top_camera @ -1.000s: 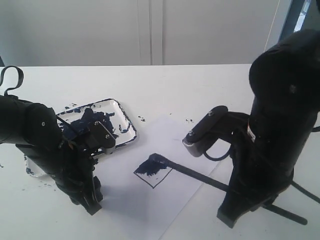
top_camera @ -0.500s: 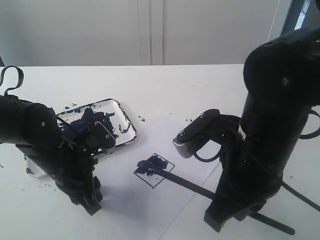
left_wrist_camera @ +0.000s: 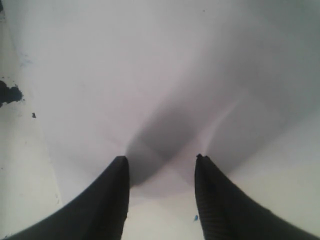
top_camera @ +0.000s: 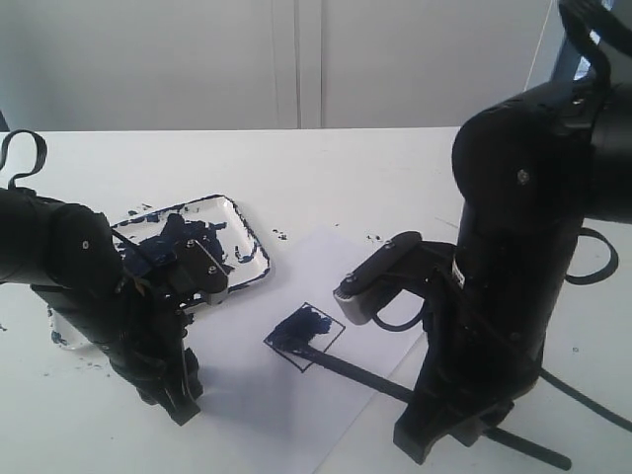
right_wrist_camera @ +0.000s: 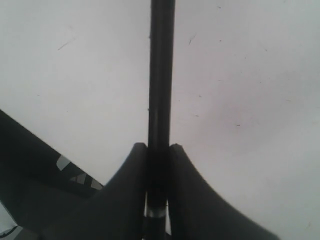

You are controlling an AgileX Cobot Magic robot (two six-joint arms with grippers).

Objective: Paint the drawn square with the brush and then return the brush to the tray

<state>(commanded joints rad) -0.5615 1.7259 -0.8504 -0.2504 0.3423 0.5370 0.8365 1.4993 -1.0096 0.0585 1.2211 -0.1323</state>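
The drawn square (top_camera: 305,337) lies tilted on the white paper sheet (top_camera: 296,395), its upper half smeared dark blue. The brush (top_camera: 360,373) slants low across the paper with its tip resting inside the square. My right gripper (right_wrist_camera: 158,146) is shut on the brush handle (right_wrist_camera: 161,75); in the exterior view it shows as a black block (top_camera: 449,430) at the lower right. The paint-smeared tray (top_camera: 245,240) sits behind the left arm. My left gripper (left_wrist_camera: 160,159) is shut and empty, held well above the table and pointing roughly sideways.
The bulky right arm (top_camera: 523,237) fills the right side of the table. Paint specks (top_camera: 280,235) dot the tabletop beside the tray. A dark blotch (left_wrist_camera: 9,94) shows at the edge of the left wrist view.
The right arm has shifted left and toward the front, dragging the brush tip from the square's upper corner down across its inside. More blue covers the square. The left arm has stayed still.
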